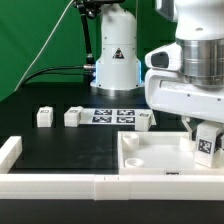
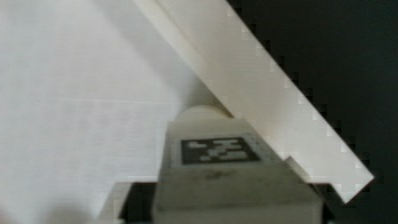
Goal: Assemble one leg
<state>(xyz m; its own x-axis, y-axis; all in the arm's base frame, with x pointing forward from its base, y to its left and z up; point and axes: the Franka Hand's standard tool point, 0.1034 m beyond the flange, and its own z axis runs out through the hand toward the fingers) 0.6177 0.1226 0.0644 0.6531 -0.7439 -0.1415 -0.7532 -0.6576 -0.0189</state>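
Your gripper (image 1: 207,133) is clenching the leg (image 1: 207,144) over the tray (image 1: 140,155), hard against its raised wall (image 2: 267,90). You're risking catching that wall and cocking the leg off the socket.

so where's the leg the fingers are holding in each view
Exterior view: the leg hangs at the picture's right edge, over the tray's right side.
Wrist view: the same leg sits low in the middle, clamped by the fingers.
Shared landmark: the leg's black-and-white tag.
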